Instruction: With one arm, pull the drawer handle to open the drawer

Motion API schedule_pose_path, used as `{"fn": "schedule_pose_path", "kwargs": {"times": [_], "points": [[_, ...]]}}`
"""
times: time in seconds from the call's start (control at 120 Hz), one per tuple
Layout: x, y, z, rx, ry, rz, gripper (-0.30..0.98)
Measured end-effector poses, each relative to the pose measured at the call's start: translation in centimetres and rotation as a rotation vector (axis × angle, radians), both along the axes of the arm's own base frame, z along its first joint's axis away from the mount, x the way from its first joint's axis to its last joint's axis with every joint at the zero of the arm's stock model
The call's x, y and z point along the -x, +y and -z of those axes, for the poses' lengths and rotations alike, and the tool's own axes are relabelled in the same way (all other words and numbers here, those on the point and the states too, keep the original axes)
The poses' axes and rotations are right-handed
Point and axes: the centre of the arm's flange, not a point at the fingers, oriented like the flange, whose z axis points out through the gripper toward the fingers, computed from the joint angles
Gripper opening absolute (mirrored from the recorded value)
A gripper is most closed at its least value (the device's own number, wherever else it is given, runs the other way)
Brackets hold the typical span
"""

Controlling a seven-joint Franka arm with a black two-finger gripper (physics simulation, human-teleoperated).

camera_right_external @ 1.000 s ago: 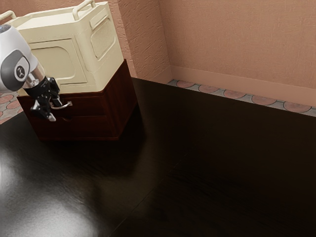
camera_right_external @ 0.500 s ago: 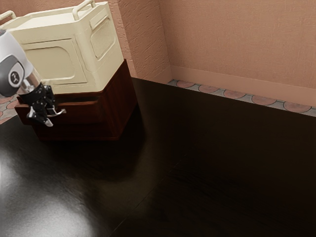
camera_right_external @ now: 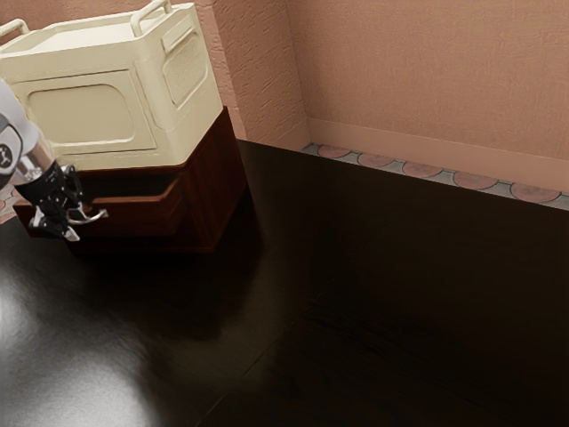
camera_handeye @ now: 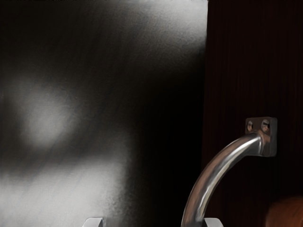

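curved silvery metal handle (camera_handeye: 209,174): located on the front of the dark red-brown wooden drawer (camera_right_external: 133,220), between the spread fingers (camera_handeye: 213,222) of the black two-finger claw (camera_handeye: 153,222). claw state: wide, not clamped; the handle lies against or just beside the finger nearer the drawer front, well apart from the other. the grip's long axis runs along the drawer front, crosswise to the pull. for the next move, draw the claw straight away from the dark red-brown wooden cabinet (camera_right_external: 213,187), so that the inner finger bears on the handle. caution: sideways drift could unhook it.

change from the earlier frames: the drawer, flush one second ago and slightly out half a second ago, now projects further, exposing its dark interior. claw and handle have shifted with it toward the exterior view's left. opening is judged partial.
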Motion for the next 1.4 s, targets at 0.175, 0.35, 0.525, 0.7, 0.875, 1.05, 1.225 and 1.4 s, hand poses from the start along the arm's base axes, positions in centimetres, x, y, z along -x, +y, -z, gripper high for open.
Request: {"fn": "schedule_pose_path", "kwargs": {"times": [0.175, 0.35, 0.525, 0.7, 0.875, 1.05, 1.225, 1.4], "points": [[1.6, -1.1, 0.2, 0.002, 0.003, -0.002, 0.21], [3.3, -2.1, 0.4, 0.0, -0.002, -0.005, 0.21], [4.3, -3.0, 0.6, -0.006, -0.011, -0.001, 0.21], [5.1, -3.3, 0.1, -0.018, -0.027, -0.001, 0.21], [6.3, -3.6, 0.2, -0.02, -0.031, -0.008, 0.21], [7.5, -4.3, 0.2, -0.026, -0.038, -0.009, 0.21], [8.5, -4.9, 0.3, -0.032, -0.048, -0.011, 0.21], [9.4, -5.4, 0.5, -0.038, -0.058, -0.014, 0.2]]}}
